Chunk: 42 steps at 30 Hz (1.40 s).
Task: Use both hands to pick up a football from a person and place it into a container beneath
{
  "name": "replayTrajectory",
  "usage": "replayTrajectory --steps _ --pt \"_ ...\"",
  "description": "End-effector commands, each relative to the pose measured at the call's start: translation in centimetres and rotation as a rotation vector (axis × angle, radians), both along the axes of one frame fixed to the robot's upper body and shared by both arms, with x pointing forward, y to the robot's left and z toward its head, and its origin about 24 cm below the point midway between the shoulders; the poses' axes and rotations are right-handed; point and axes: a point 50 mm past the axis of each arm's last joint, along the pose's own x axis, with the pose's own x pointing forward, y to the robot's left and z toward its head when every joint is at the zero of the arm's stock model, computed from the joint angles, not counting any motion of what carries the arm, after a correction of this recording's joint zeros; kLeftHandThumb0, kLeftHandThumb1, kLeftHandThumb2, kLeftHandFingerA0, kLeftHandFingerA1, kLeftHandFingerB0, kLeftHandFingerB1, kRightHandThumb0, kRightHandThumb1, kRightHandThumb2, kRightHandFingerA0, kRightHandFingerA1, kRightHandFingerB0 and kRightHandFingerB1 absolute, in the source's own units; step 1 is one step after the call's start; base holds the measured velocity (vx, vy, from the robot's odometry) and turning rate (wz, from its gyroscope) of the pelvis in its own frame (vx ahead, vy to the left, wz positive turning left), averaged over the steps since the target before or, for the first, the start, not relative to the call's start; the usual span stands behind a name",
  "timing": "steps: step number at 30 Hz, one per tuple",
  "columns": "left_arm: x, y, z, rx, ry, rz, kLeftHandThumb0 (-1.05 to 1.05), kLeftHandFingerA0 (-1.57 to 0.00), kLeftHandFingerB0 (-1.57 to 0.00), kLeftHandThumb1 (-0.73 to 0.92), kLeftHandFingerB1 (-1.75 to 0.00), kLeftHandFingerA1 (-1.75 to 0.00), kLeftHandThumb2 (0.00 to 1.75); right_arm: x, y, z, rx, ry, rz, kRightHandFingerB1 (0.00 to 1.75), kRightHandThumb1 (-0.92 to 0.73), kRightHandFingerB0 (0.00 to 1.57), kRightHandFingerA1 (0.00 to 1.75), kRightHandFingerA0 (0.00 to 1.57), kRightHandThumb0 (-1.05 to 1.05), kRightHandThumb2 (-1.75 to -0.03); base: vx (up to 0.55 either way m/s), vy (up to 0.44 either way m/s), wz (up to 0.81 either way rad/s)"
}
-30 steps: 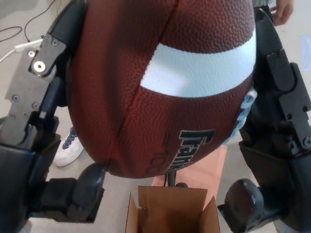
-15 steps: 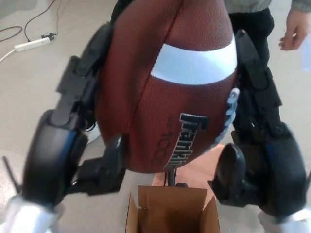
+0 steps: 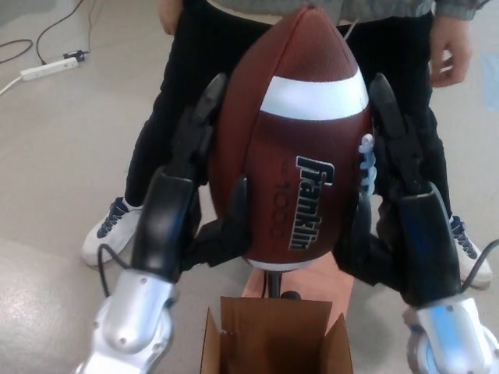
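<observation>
Nearest the camera, at six o'clock in the head view, an open cardboard box [image 3: 269, 343] is standing with its flaps up, showing a dark interior. Just above it, the left hand [image 3: 195, 195] and the right hand [image 3: 390, 195] are pressing inward on opposite flanks of a brown Franklin football [image 3: 300, 148], the left from nine o'clock and the right from three o'clock. Each hand is gripping the ball: long fingers are reaching up along the side towards the white stripe while a thumb is cupping the lower curve. Both forearms are rising from the bottom corners and converging, palms facing each other.

The football is hanging nose-up above the box, its white laces [image 3: 366, 167] sitting just beside the right hand. Its pebbled skin is probably offering fair friction, and an inflated ball should feel light and springy, yielding a little under pressure. The tapering ends would likely slip free, so the widest girth, where the hands are sitting, looks the soundest hold.

Farther off, at twelve o'clock, a person in dark trousers [image 3: 195, 78] is standing on the pale floor, white sneakers [image 3: 113, 230] apart, one hand [image 3: 451, 51] hanging loose.
</observation>
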Motion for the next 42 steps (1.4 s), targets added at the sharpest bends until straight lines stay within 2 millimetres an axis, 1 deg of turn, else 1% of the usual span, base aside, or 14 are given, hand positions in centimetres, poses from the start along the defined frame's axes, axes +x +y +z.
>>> replayTrajectory --steps 1,13,14,16,19,20,21,22,23,28,29,31,34,42 --pt "1.6 -2.1 -0.9 0.009 -0.008 -0.110 -0.79 -0.04 -0.12 0.77 -0.36 -0.27 1.08 2.1 0.1 -0.7 -0.093 0.055 0.026 0.21 -0.85 0.01 0.18 0.00 -0.77 -1.18 0.00 0.000 0.00" --pt "4.0 -0.8 -4.9 0.002 0.164 -0.122 -0.83 0.00 -0.14 0.79 -0.27 -0.17 1.09 4.3 -1.1 -4.3 -0.152 0.223 0.005 0.23 -0.83 0.03 0.21 0.00 -0.74 -1.16 0.00 0.000 0.00" --pt "4.0 -0.7 -5.0 0.007 0.165 -0.120 -0.83 0.00 -0.14 0.79 -0.27 -0.17 1.10 4.4 -1.1 -4.4 -0.148 0.228 0.008 0.21 -0.92 0.06 0.13 0.00 -0.74 -0.81 0.00 0.000 0.00" --pt "4.3 -0.4 -5.1 0.005 0.176 -0.123 -0.83 0.00 -0.15 0.78 -0.27 -0.17 1.09 4.7 -1.0 -4.6 -0.150 0.240 0.010 0.23 -0.83 0.02 0.21 0.00 -0.75 -1.16 0.00 0.000 0.00" --pt "4.6 0.0 -5.1 0.004 0.180 -0.126 -0.84 0.00 -0.15 0.79 -0.26 -0.15 1.09 5.1 -0.7 -4.6 -0.147 0.243 0.016 0.22 -0.84 0.02 0.21 0.00 -0.75 -1.16 0.00 0.000 0.00" --pt "4.7 0.4 -5.1 0.017 0.181 -0.117 -0.85 0.00 -0.13 0.80 -0.26 -0.15 1.10 5.3 -0.6 -4.7 -0.149 0.242 0.017 0.23 -0.92 0.02 0.18 0.00 -0.73 -0.80 0.00 0.000 0.00" --pt "4.7 0.9 -5.4 0.036 0.200 -0.115 -0.89 -0.08 -0.09 0.79 -0.25 -0.16 1.09 5.3 -0.6 -5.2 -0.163 0.247 0.011 0.20 -0.86 0.06 0.19 0.00 -0.81 -1.17 0.00 0.000 0.00" --pt "4.6 1.4 -5.9 0.055 0.230 -0.118 -0.89 -0.08 -0.09 0.79 -0.25 -0.16 1.09 5.3 -0.8 -5.8 -0.181 0.253 0.002 0.20 -0.86 0.06 0.19 0.00 -0.81 -1.17 0.00 0.000 0.00" --pt "4.8 2.7 -6.4 0.117 0.278 -0.086 -0.89 -0.08 -0.07 0.79 -0.21 -0.18 1.11 5.2 -1.6 -6.7 -0.255 0.266 -0.054 0.20 -0.92 0.00 0.14 0.00 -0.80 -0.82 0.00 0.000 0.00" --pt "6.1 8.4 -7.6 0.162 0.387 0.095 -0.93 -0.09 -0.08 0.84 -0.14 -0.15 1.13 5.6 -5.0 -9.0 -0.342 0.312 -0.193 0.12 -0.92 0.00 0.10 0.00 -0.72 -0.82 0.00 0.000 0.00" --pt "6.1 10.5 -8.1 0.150 0.431 0.139 -0.89 0.00 0.00 0.85 -0.10 -0.11 1.16 5.6 -6.2 -9.9 -0.345 0.341 -0.241 0.19 -0.82 0.00 0.21 0.00 -0.74 -1.15 0.00 0.000 0.00" --pt "5.8 13.3 -8.6 0.134 0.461 0.211 -0.88 0.00 0.00 0.85 -0.10 -0.12 1.15 5.6 -7.7 -11.1 -0.369 0.382 -0.294 0.15 -0.92 0.00 0.14 0.00 -0.69 -0.75 0.00 0.000 0.00" --pt "5.2 16.3 -9.7 0.143 0.559 0.315 -0.91 0.00 0.00 0.84 -0.10 -0.11 1.16 5.7 -9.3 -12.2 -0.404 0.420 -0.360 0.23 -0.79 0.03 0.25 0.00 -0.74 -1.10 0.00 0.000 0.00" --pt "0.8 21.6 -13.4 0.120 0.708 0.494 -0.87 0.00 0.00 0.88 -0.08 -0.10 1.17 5.9 -10.3 -13.9 -0.499 0.454 -0.424 0.24 -0.76 0.06 0.28 0.00 -0.71 -1.07 0.00 0.000 0.00"
